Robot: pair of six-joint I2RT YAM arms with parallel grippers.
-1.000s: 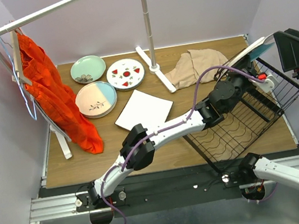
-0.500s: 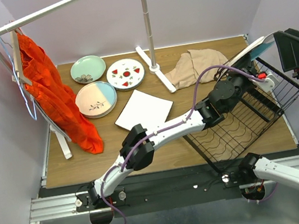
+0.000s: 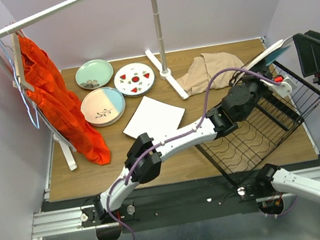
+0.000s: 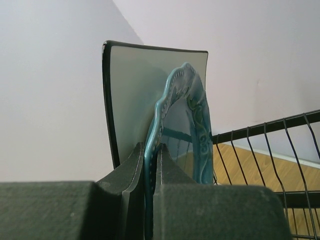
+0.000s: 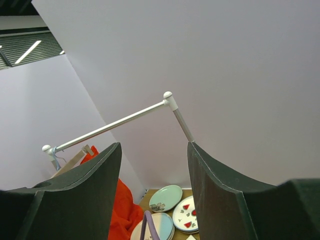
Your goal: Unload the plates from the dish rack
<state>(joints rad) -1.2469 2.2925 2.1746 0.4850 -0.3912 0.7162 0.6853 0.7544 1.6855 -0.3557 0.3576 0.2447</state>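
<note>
Teal glaze marks the scalloped plate (image 4: 186,125) that stands on edge in the upright slotted part of the black wire dish rack (image 3: 254,135), which sits askew at the right side of the wooden table (image 3: 179,167). The left gripper (image 4: 151,152) pinches this plate's rim, one finger on each face, the jaws drawn close on the thin edge. Just behind it stands a square white plate (image 4: 132,85) with a dark rim, also upright; whether the two touch cannot be told. Seen from above, the left arm (image 3: 175,139) stretches diagonally across the table to the rack's far right corner, where both plates lean. More plates lie flat on the wood, some of them stacked, well apart from the rack: a pale green plate (image 3: 94,74) at the back, a white plate with red spots (image 3: 134,79) just beside it, a pink-and-blue plate (image 3: 102,106) in front of those, and a plain white square plate (image 3: 153,117) nearer the middle. A beige cloth (image 3: 208,68) lies crumpled between the rail's foot and the rack. An orange garment (image 3: 60,105) hangs from the white rail (image 3: 63,8) on the left. The right arm (image 3: 304,185) rises high from its base at the near right, and the right gripper (image 5: 154,147) points up at the wall, fingers spread with nothing between them.
</note>
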